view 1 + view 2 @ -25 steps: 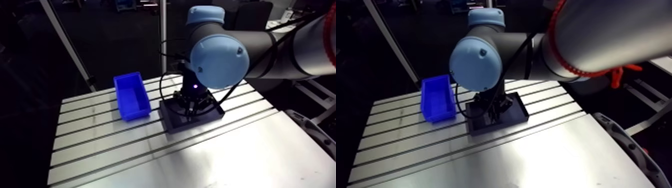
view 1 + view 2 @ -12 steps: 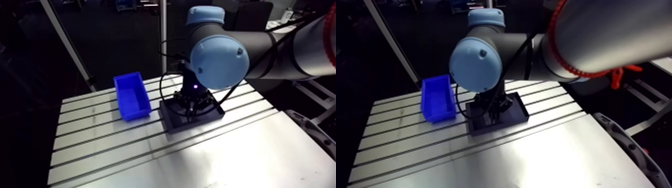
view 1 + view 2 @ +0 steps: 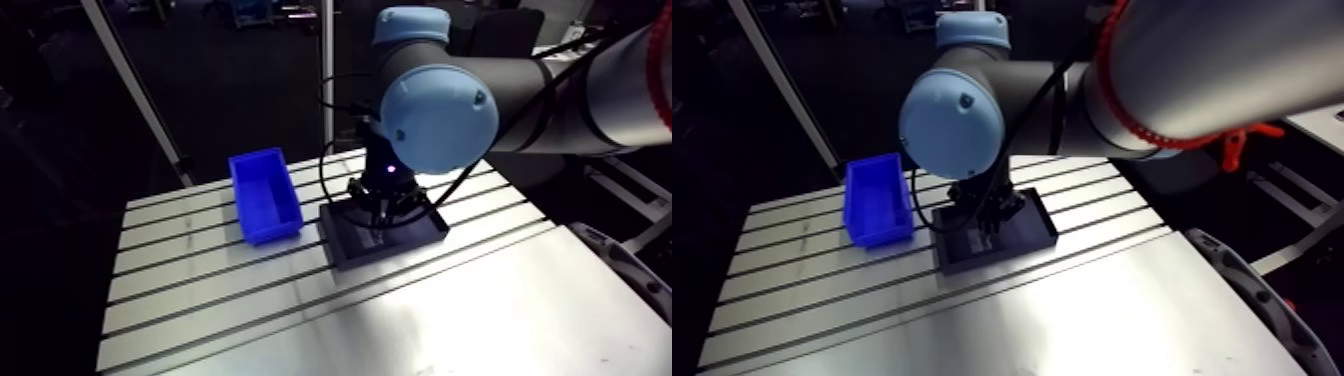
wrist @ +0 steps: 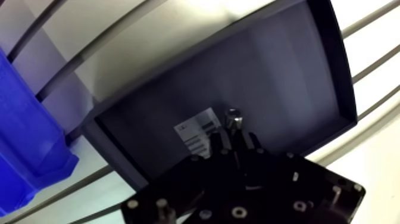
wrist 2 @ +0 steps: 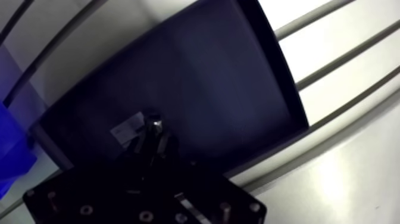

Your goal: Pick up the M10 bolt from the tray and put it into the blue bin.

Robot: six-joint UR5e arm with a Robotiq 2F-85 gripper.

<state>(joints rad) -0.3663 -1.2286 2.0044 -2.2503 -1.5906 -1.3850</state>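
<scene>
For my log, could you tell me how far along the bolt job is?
Done: the gripper looks shut on the M10 bolt, its head showing just ahead. In hand: it hangs over the black tray; whether it has cleared the floor I cannot tell. Left: carry it to the blue bin beside the tray and release.

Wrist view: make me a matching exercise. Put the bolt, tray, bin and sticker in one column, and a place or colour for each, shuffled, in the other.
Things:
1. bolt
2. tray
3. bin
4. sticker

Descriptions:
a. blue, beside the tray
b. pinched in the gripper
c. black, flat on the table
d. white, on the tray's floor

Pairs: 1-b, 2-c, 3-a, 4-d.
</scene>
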